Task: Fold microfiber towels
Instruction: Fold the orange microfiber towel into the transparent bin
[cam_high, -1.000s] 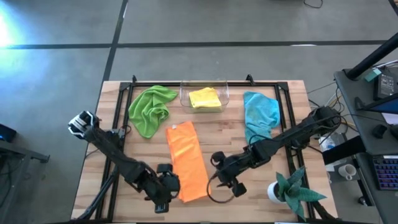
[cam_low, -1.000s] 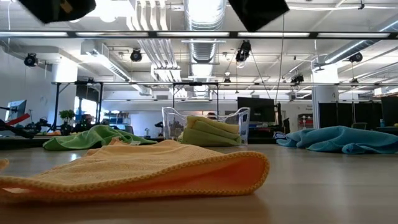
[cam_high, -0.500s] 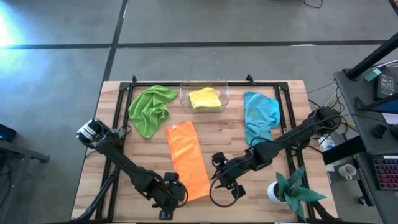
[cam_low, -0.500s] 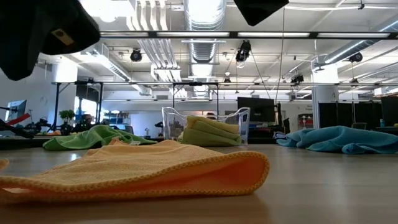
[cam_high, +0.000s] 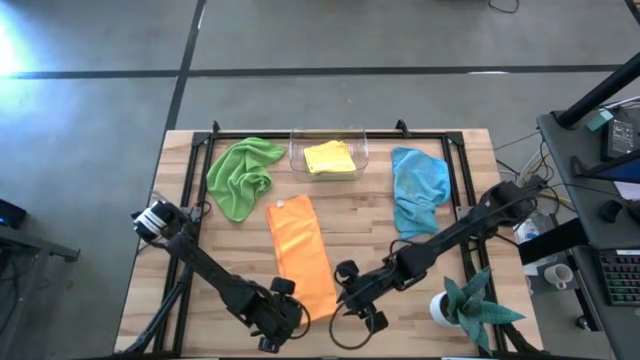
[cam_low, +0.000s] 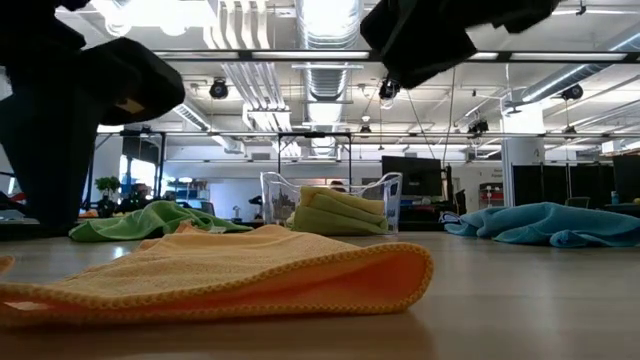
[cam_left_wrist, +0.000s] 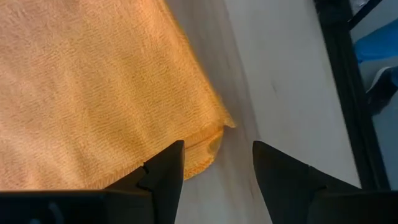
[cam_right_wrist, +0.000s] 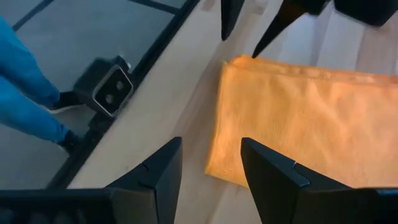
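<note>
On the wooden table, set on a grey floor with a ceiling of ducts and lights beyond, lie a green towel, a folded orange towel and a blue towel. A clear bin at the far edge holds a yellow towel. The left gripper and right gripper hover open at the orange towel's near end.

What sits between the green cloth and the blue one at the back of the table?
A clear bin holding folded yellow towels, seen from above.
</note>
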